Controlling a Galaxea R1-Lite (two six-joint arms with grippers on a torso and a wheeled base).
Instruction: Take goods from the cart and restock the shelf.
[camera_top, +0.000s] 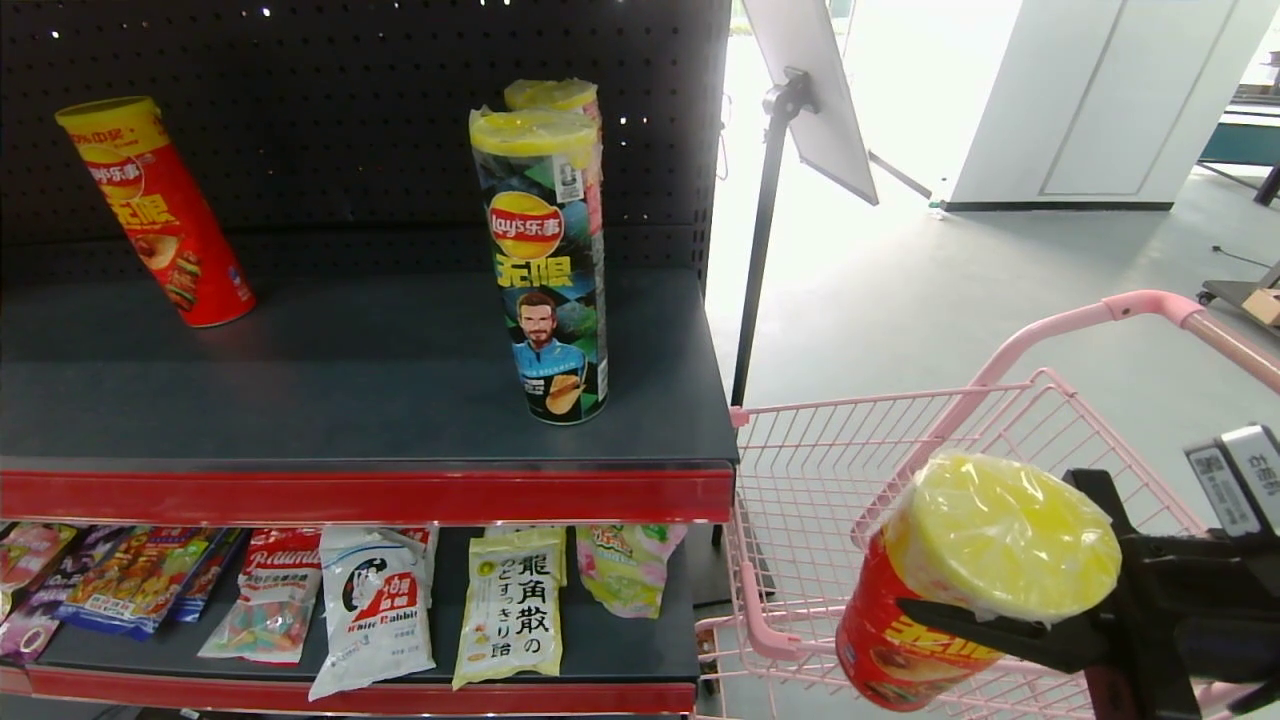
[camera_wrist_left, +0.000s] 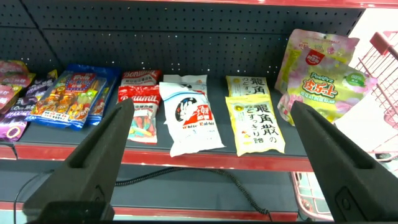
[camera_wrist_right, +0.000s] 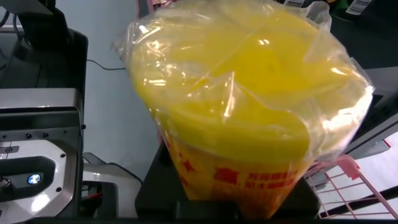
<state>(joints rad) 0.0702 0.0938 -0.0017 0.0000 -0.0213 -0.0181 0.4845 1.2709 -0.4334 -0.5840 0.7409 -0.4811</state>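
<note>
Looking at the head view, right gripper (camera_top: 1010, 625) clamps the red chip can (camera_top: 1000, 530) lower right, over the pink cart (camera_top: 1000, 395). Left wrist view: left gripper (camera_wrist_left: 212, 107) spread wide, empty. Right wrist view: the can's wrap looks slick and the tube probably light and crushable, so mid-body's the safest hold.

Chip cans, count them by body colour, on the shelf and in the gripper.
Red: 2, the left can on the top shelf and the held can in the right gripper.
Dark blue-green: 1, the front can.
Body mostly hidden: 1, the rear can.
Total: 4.
</note>
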